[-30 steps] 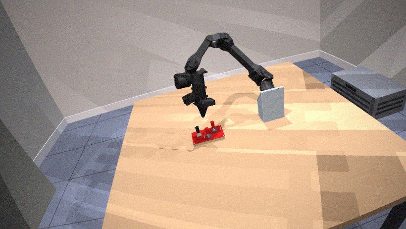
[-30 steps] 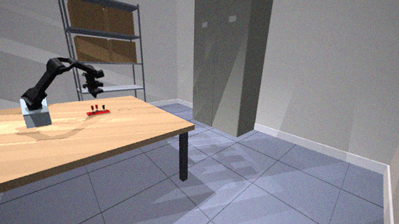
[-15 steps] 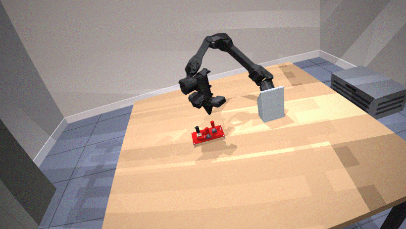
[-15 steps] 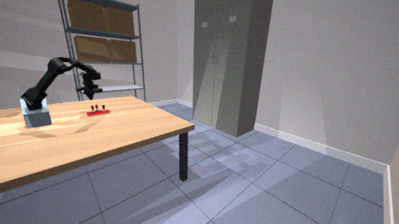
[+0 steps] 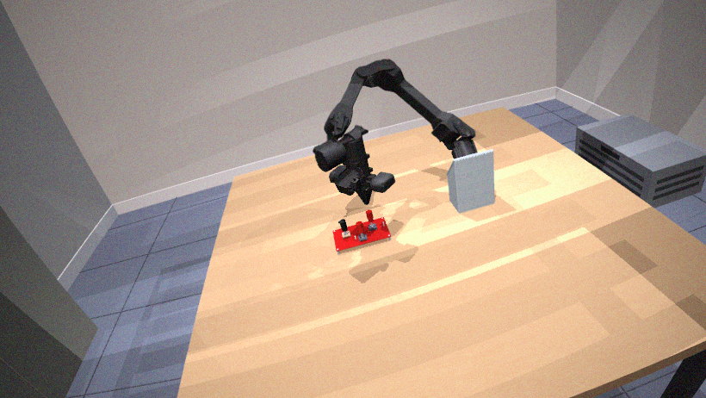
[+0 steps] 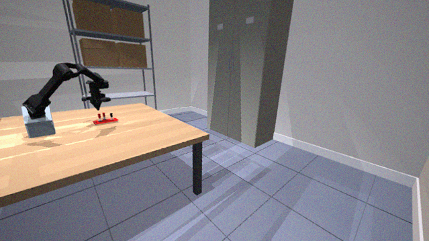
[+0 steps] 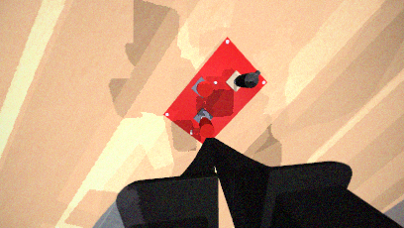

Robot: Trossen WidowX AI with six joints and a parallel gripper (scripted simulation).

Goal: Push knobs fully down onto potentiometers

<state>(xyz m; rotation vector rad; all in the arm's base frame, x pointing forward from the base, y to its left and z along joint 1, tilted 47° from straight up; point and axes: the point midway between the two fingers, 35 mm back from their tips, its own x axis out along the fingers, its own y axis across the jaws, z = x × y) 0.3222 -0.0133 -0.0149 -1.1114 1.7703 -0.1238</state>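
The red circuit board (image 5: 343, 243) (image 6: 97, 122) (image 7: 228, 57) stands on the table (image 5: 444, 296) (image 6: 58, 153). A tall red knob (image 5: 368, 215) (image 7: 206, 130) stands up at one end of the board. A second, lower red knob (image 5: 358, 226) is near the board's middle. A black knob (image 5: 342, 225) (image 6: 111, 114) (image 7: 248, 79) stands at the other end. My gripper (image 5: 366, 201) (image 6: 97, 108) (image 7: 210, 142) is shut and empty. It points straight down, a short way above the tall red knob and not touching it.
The arm's grey base block (image 5: 472, 180) (image 6: 40, 125) stands on the table to the right of the board. A grey cabinet-like box (image 5: 641, 152) sits on the floor to the right. A shelf rack (image 6: 109, 39) and a tall locker (image 6: 249, 59) stand beyond the table.
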